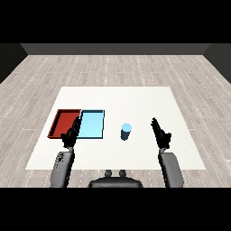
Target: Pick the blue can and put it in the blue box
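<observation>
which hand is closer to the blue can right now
Right. The right hand is just to the right of the blue can; the left hand is farther off to its left, by the light blue tray.

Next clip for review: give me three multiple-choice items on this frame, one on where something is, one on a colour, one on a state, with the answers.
1. Where does the blue can stand?
A. In the red tray
B. On the table right of the light blue tray
C. In the right hand

2. Which colour is the tray farthest left?
A. Red
B. Green
C. Yellow

3. How is the right hand?
A. Curled round the can
B. Open, holding nothing
C. Inside a tray

Answers: B, the can stands on the table beside the light blue tray; A, the leftmost tray is red; B, its fingers are straight, apart from the can.
</observation>
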{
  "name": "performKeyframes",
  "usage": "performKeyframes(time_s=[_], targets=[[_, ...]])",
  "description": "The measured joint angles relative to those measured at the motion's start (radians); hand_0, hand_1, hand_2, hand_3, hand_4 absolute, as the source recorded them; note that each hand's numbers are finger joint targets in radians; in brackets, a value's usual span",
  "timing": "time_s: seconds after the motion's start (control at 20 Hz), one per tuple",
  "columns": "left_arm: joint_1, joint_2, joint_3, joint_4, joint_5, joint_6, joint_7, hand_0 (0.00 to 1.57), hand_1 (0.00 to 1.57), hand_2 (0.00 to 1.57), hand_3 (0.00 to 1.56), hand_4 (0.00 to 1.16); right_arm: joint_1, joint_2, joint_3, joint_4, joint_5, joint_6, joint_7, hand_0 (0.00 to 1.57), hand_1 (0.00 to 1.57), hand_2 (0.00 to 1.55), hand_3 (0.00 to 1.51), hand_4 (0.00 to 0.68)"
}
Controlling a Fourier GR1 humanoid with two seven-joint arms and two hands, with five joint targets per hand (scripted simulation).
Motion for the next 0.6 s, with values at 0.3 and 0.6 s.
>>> performKeyframes(time_s=[0.3,0.6], targets=[[0.029,-0.006,-0.004,-0.010,-0.008,-0.014,0.021,0.00,0.00,0.00,0.00,0.00,-0.025,0.037,-0.004,0.024,0.036,-0.034,-0.017,0.00,0.00,0.00,0.00,0.000],[0.034,-0.063,0.027,-0.057,0.071,-0.042,-0.249,0.00,0.00,0.00,0.00,0.00,-0.017,0.096,0.007,-0.045,-0.079,0.042,-0.182,0.00,0.00,0.00,0.00,0.000]])
